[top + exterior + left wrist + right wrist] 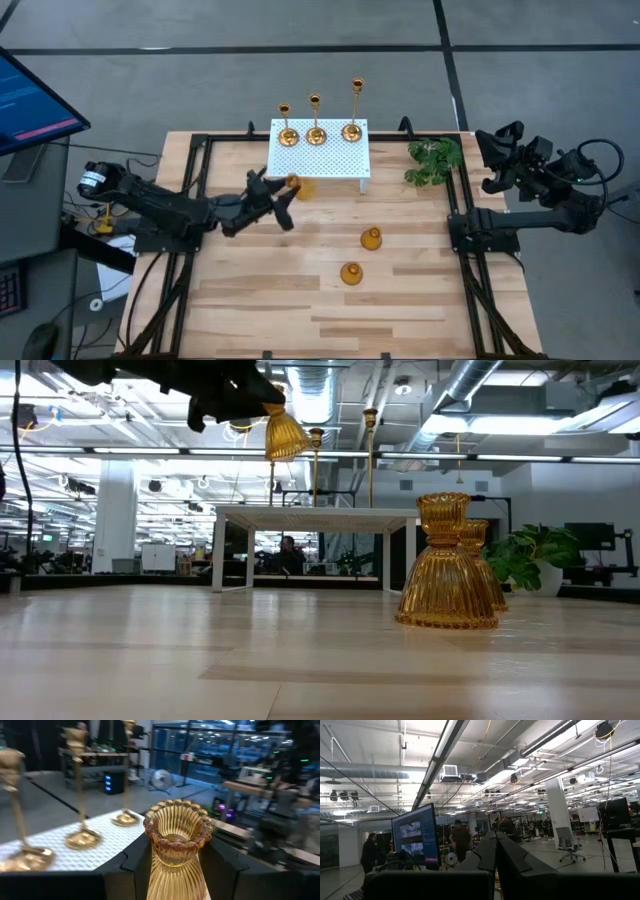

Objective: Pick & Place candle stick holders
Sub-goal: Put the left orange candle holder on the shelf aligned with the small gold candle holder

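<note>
My left gripper [284,196] holds a short ribbed amber candle stick holder [176,840] in the air by the near left corner of the white perforated stand [322,152]. Three slim gold sticks [316,130] stand by their round bases along the stand's far edge. Two more bulbous amber holders [371,238] [351,273] stand upright on the wooden table [250,300]. My right gripper [495,852] is shut on nothing, raised off the table's right edge. My left gripper pinches the holder between its two fingers [134,862], one on each side of the ribbed body [172,870] just below the scalloped cup. The fingers come roughly level from the table's left. The holder stands upright, its flared skirt [284,435] clear of table and stand.
A green plant [434,160] stands at the table's far right, beside the stand. Black frame rails [185,250] run along the left and right sides of the table. A monitor [30,100] sits off the left edge. Bare wood lies near the front edge.
</note>
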Controlling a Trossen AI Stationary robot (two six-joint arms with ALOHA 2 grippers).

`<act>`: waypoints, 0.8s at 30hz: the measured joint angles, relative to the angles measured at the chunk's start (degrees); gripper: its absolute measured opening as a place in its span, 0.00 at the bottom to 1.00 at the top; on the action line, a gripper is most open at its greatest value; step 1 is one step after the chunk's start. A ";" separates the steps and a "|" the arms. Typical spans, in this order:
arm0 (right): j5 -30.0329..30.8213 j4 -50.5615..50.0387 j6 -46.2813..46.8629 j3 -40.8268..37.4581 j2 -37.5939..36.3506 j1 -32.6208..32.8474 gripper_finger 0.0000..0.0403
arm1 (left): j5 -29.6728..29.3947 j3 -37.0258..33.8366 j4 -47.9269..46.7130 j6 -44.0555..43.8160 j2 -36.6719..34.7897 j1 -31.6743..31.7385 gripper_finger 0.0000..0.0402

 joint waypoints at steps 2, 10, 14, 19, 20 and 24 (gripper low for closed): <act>-0.01 0.00 0.00 0.00 0.01 0.00 0.00 | -0.02 0.57 -0.71 1.50 0.00 1.97 0.35; -0.02 0.02 0.02 0.00 0.02 0.00 0.00 | 0.02 1.45 -5.04 1.61 0.02 11.21 0.35; -0.02 0.01 0.07 0.00 0.01 0.00 0.00 | -0.12 2.28 -9.18 -0.16 -0.40 15.65 0.35; -0.02 0.02 0.51 0.00 0.01 0.00 0.00 | 3.31 7.43 -23.15 -2.13 0.04 19.61 0.35; -0.02 0.02 0.50 0.00 0.02 0.00 0.00 | 4.88 8.22 -23.85 -3.00 0.36 20.23 0.35; -0.02 0.02 0.22 0.00 0.00 0.00 0.00 | 6.63 8.67 -25.44 -4.33 0.50 21.74 0.35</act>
